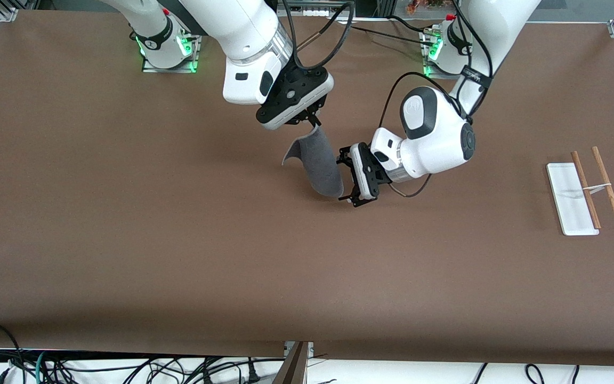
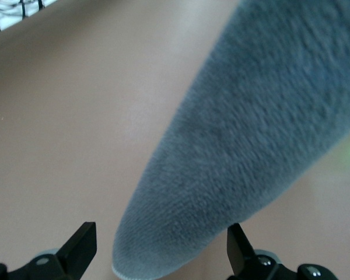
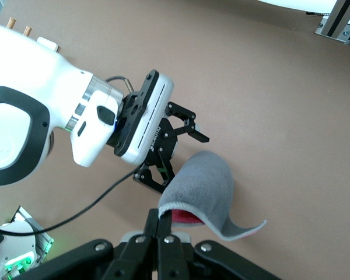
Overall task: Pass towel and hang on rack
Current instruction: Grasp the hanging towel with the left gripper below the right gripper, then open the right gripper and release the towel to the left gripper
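The towel (image 1: 318,162) hangs in the air over the table's middle, dark grey outside, pink-red inside, with light edge trim. My right gripper (image 1: 312,118) is shut on its top edge; in the right wrist view the closed fingers (image 3: 163,228) pinch the towel (image 3: 201,189). My left gripper (image 1: 345,176) is open beside the towel's lower end, one finger on each side of it. In the left wrist view the towel's tip (image 2: 181,245) sits between the spread fingers (image 2: 81,245). The rack (image 1: 584,189) stands near the left arm's end of the table, white base and two brown rods.
Brown table (image 1: 179,240) all round. Black cables (image 1: 408,192) loop from the left arm's wrist. The robots' bases (image 1: 171,50) stand along the table's edge farthest from the front camera.
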Robot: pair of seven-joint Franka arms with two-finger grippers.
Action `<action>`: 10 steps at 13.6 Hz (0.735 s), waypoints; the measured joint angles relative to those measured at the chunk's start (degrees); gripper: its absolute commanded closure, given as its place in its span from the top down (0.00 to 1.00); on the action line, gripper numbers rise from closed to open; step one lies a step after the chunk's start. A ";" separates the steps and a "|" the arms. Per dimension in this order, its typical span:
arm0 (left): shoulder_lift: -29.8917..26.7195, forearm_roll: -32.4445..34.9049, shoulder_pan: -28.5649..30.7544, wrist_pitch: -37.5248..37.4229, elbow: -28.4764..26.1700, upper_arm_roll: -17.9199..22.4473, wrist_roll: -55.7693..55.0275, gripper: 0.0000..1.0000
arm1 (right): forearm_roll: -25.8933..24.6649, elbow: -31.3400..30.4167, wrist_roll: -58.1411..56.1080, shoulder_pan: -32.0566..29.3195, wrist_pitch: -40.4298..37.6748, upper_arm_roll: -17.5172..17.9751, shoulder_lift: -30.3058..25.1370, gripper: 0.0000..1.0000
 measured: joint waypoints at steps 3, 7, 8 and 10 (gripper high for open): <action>0.13 -9.02 -0.04 0.58 -1.73 0.01 10.54 0.48 | 0.00 0.00 0.00 0.00 0.00 0.31 0.00 0.00; 0.58 -11.84 -0.41 0.59 -2.24 -0.07 14.28 0.00 | 0.00 0.00 0.00 0.03 0.00 0.85 0.00 0.00; 0.62 -11.89 -0.53 0.61 -2.24 -0.12 14.37 0.00 | 0.00 0.01 0.00 0.02 0.00 0.85 0.00 0.00; 0.62 -11.94 -0.61 0.69 -2.22 -0.19 14.42 0.00 | 0.00 0.01 0.00 0.02 0.01 0.85 0.00 0.00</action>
